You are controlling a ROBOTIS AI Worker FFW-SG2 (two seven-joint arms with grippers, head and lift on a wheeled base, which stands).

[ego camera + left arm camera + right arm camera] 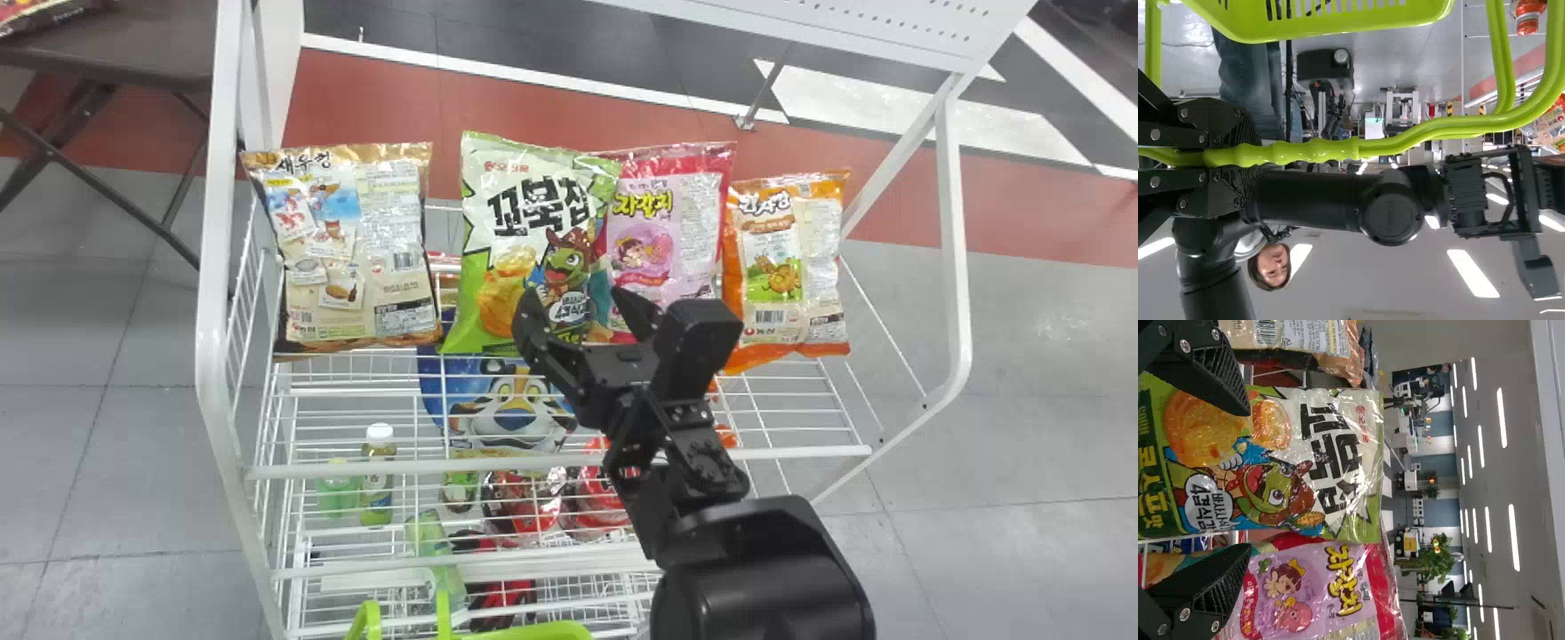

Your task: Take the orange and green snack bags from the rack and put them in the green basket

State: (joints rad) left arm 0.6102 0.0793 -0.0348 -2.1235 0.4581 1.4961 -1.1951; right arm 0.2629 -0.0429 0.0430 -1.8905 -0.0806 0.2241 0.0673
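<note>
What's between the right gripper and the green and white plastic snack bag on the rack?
Nothing visible: the open black fingers of the right gripper face the green and white bag directly. Beside it, a pink and red plastic bag lies behind one of the fingers.

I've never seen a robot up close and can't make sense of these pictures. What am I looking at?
A robot with two black arms, facing a white wire rack. The head view looks down from its head; the other two come from cameras on its wrists, the left upside down and the right turned on its side.

Four snack bags make a row on the rack, from the robot's left: a tan one, a green one, a pink one and an orange one. A capped bottle stands lower down.

The left gripper, a two-fingered hand, grips the handle of a green basket. The right gripper is open before the green bag and holds nothing. The job is putting the green and orange bags into that basket.
</note>
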